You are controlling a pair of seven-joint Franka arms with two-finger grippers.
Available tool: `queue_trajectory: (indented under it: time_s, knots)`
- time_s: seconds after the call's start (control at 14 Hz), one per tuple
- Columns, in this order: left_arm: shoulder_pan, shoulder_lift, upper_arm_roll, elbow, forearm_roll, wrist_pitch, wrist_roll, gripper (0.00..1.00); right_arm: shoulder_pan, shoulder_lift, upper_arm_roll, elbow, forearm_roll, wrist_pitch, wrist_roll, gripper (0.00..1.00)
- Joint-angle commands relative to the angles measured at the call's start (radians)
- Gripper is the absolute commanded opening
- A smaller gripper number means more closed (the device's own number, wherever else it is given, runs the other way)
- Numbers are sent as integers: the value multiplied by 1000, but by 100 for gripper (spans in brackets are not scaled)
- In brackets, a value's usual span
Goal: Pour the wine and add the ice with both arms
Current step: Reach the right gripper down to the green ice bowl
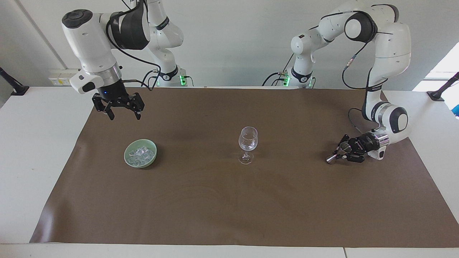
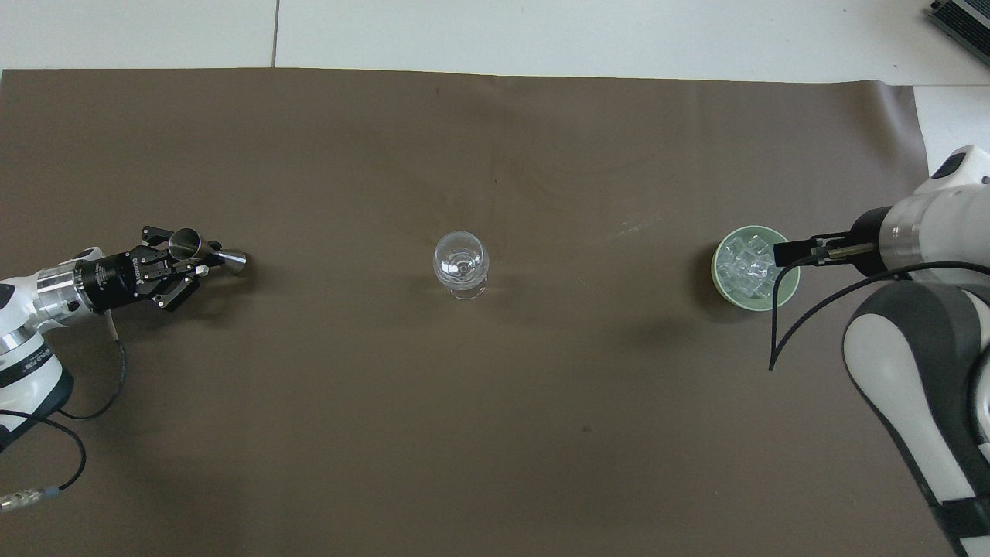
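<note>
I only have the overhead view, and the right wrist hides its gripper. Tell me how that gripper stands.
Observer: The right gripper is open, fingers pointing down.
Operator: Give me its height over the bowl.
Observer: It hangs well above the bowl, touching neither the bowl nor the ice.
Operator: Now check the glass.
Observer: The glass stands upright on its stem, with no dark wine showing in it.
</note>
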Motion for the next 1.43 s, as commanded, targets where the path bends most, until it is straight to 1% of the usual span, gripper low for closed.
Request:
queue_trajectory:
  time_s: [0.0, 0.29, 0.5, 0.78, 0.93, 1.0, 1.07, 1.14, 1.36]
  knots:
    - [-31, -44, 14, -51, -21, 27, 14, 0, -17, 38, 3, -53, 26, 76, -66, 100]
    - [-33, -45, 17, -54, -19, 37, 63, 0, -21, 89, 2, -104, 26, 194, -70, 100]
    - [-37, -45, 19, -54, -18, 44, 70, 0, -24, 147, 0, -126, 26, 283, -70, 100]
    - [-37, -45, 19, -54, -9, 52, 93, 0, -40, 182, -3, -145, 25, 336, -93, 100]
    - [-39, -45, 19, -53, -6, 53, 93, 4, -47, 181, -3, -152, 25, 337, -98, 100]
    - [-39, -45, 20, -51, -2, 53, 95, 13, -47, 181, -3, -153, 25, 337, -99, 100]
    - [-39, -45, 20, -48, 13, 53, 98, 36, -47, 179, -3, -153, 25, 335, -98, 100]
    - [-39, -47, 20, -45, 27, 59, 98, 40, -47, 179, -3, -153, 25, 335, -96, 100]
    - [-39, -47, 20, -45, 31, 66, 100, 51, -47, 179, -3, -155, 25, 335, -95, 87]
